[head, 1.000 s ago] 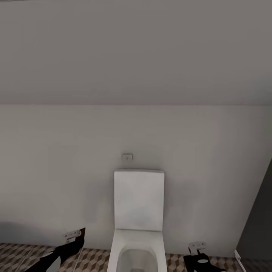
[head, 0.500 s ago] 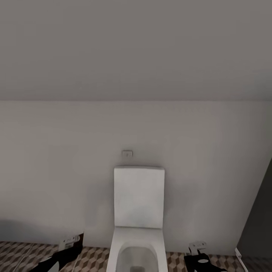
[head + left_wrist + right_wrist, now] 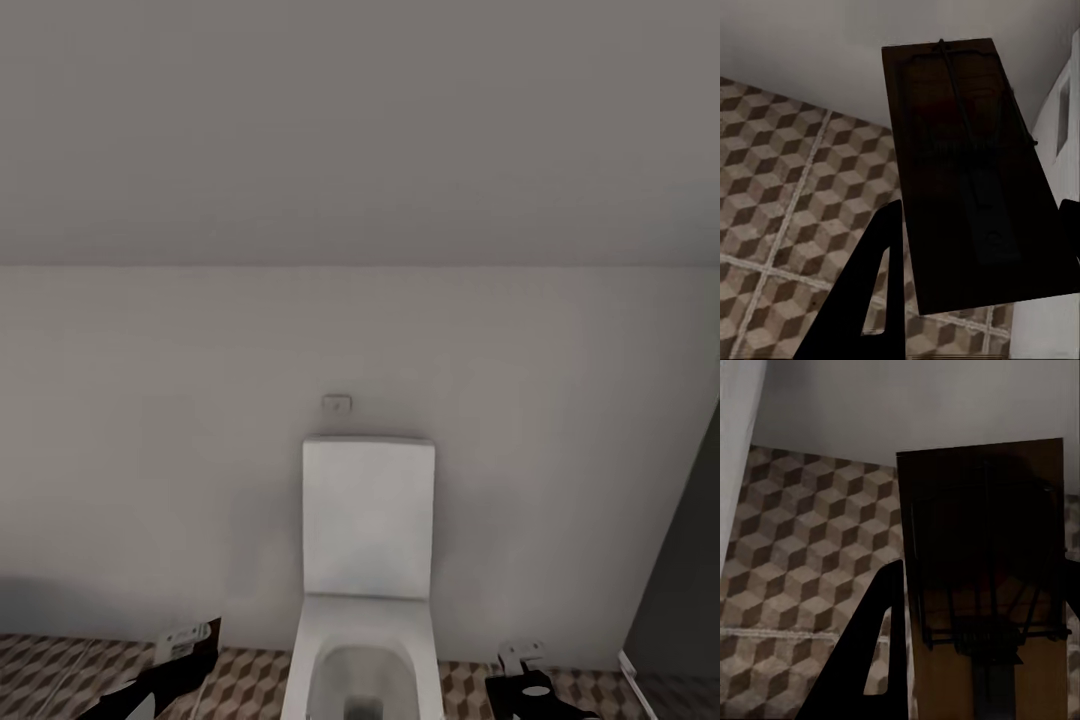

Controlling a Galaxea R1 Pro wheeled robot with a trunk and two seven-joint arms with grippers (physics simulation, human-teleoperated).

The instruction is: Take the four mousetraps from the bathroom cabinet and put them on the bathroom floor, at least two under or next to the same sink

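In the left wrist view a mousetrap (image 3: 971, 180), a flat wooden board with dark wire parts, sits between the fingers (image 3: 874, 300) of my left gripper (image 3: 982, 206), which is shut on it. My right gripper (image 3: 982, 566) is likewise shut on a second mousetrap (image 3: 982, 547). In the head view both grippers stand low over the bathroom floor (image 3: 250, 685), the left gripper (image 3: 185, 655) with its mousetrap (image 3: 188, 640) left of the toilet, the right gripper (image 3: 525, 680) with its mousetrap (image 3: 522, 654) right of it. The cabinet and the sink are out of view.
A white boxy toilet (image 3: 368, 560) stands against the pale wall straight ahead, between my two arms, with a small flush plate (image 3: 337, 403) above it. A dark panel (image 3: 690, 560) rises at the right edge. Cube-patterned tiles (image 3: 787, 195) lie under both grippers.
The whole picture has shifted up a little, so the camera moved. My left gripper sits slightly lower in the head view. Both traps stay held.
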